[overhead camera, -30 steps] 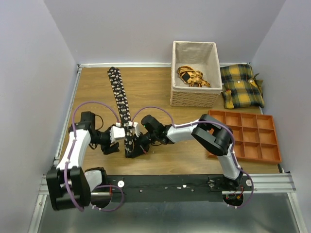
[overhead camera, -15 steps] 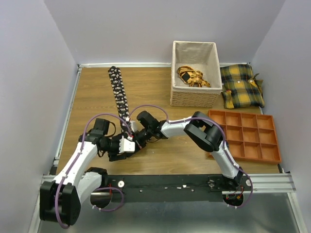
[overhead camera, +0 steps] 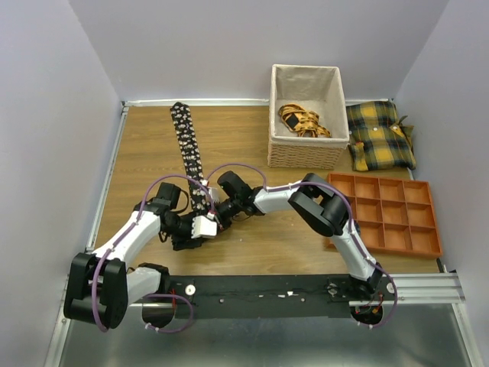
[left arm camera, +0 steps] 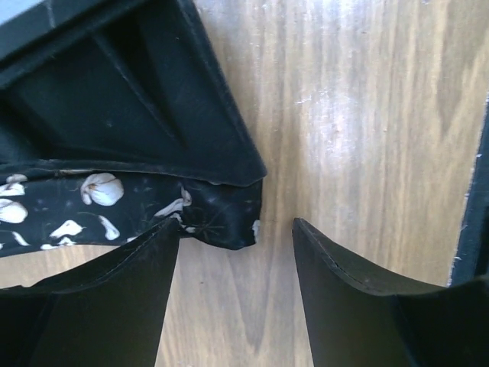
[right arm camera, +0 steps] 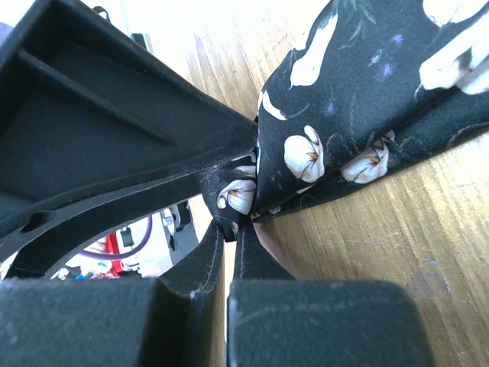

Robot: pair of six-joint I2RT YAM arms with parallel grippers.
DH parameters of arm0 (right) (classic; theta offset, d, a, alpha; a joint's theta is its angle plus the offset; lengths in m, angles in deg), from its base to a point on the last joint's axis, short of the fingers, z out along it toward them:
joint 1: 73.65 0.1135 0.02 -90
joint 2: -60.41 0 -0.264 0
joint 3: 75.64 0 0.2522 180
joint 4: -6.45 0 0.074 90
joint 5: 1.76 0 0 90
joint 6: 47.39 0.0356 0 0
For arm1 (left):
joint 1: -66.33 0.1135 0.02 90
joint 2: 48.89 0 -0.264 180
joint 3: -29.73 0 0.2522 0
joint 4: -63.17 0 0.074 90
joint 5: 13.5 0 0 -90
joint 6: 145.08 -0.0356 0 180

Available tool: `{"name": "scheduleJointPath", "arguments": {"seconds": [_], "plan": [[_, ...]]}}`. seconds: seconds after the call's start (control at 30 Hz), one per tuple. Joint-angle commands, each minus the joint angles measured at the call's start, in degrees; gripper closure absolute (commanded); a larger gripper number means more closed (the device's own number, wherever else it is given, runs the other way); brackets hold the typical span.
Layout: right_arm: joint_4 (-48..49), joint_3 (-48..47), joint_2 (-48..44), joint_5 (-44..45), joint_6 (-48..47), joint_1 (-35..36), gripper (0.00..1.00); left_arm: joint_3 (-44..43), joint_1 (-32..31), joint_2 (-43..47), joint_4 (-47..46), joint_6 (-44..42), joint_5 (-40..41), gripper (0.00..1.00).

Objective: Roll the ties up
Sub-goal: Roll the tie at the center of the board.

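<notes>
The tie (overhead camera: 186, 145) lies flat, running from far left down to my grippers, where my right gripper (right arm camera: 228, 229) pinches its folded near end while my left gripper (left arm camera: 237, 256), fingers spread, straddles the tip just beside it.

Overhead rear view, wrist close-ups sharing tie (left arm camera: 114, 210)

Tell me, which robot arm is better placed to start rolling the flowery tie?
Right, probably. The right gripper is shut on the tie near its end, so it could begin turning the fabric. The left gripper is open, the tie's end just lying between its fingers.
</notes>
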Motion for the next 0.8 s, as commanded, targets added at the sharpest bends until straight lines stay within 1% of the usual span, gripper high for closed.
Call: {"name": "scheduleJointPath", "arguments": {"seconds": [0.0,0.1,0.13,0.2,0.23,0.3,0.33,0.43,0.6,0.7,0.77], "plan": [[-1.21,-1.72,2.65,0.27,0.03,-0.34,0.92,-0.87,-1.41,1.40,-2.23,0.89,1.29,0.29],[-1.03,-3.03,3.27,0.36,0.91,-0.34,0.92,-0.17,-3.60,1.23,-3.81,2.47,1.28,0.29],[-1.03,-3.47,3.44,0.27,1.26,-0.43,0.92,-0.08,-4.22,0.97,-5.21,3.35,2.76,0.31],[-1.21,-4.09,3.53,0.36,1.44,-0.43,0.91,-0.17,-4.84,0.18,-5.75,4.23,3.22,0.37],[-1.30,-4.09,3.36,0.45,1.53,-0.43,0.91,-0.17,-4.84,0.09,-4.97,3.71,3.31,0.41],[-0.77,-3.13,2.92,0.79,1.70,-0.51,0.91,0.00,-4.84,0.17,-3.04,-0.48,3.83,0.43],[-0.25,-2.60,2.74,0.88,2.14,-0.60,0.91,0.27,-4.84,0.26,-1.72,-1.47,4.27,0.47],[0.64,-1.55,2.22,1.50,2.49,-0.78,0.90,0.71,-4.84,0.26,0.30,-2.54,5.50,0.54],[2.75,1.18,0.46,2.47,2.50,-1.74,0.89,-0.52,-4.49,0.96,3.47,-2.27,4.28,0.57],[3.10,1.01,0.46,1.77,2.41,-2.01,0.87,-0.08,-4.49,1.32,3.56,-2.71,3.66,0.64],[3.54,1.27,-0.24,1.85,1.97,-2.10,0.82,-0.08,-4.49,1.06,3.39,-2.10,3.40,0.72]]}}
